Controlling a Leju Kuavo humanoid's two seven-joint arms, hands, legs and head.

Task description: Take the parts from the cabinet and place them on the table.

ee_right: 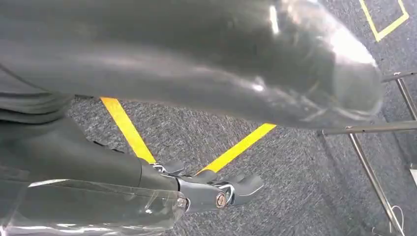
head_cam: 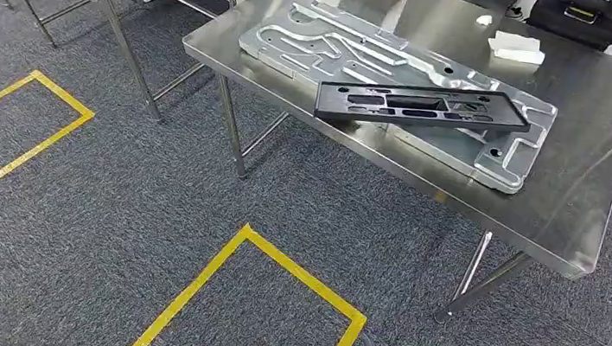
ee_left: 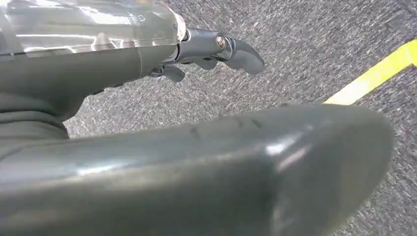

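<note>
1. A black part point(head_cam: 421, 108) lies on a silver part point(head_cam: 400, 84) atop the worktop point(head_cam: 581, 170), upper right of the frame.
2. Left hand point(ee_left: 206, 51) and right hand point(ee_right: 211, 189) hang spread over carpet, holding nothing.

One high view, two at the wrists

The head view looks forward and down on the tabletop point(head_cam: 586, 127) and carpet point(head_cam: 105, 228). Each wrist view sits close behind its hand, facing the floor; all three share the carpet with yellow tape point(head_cam: 275, 257).
</note>
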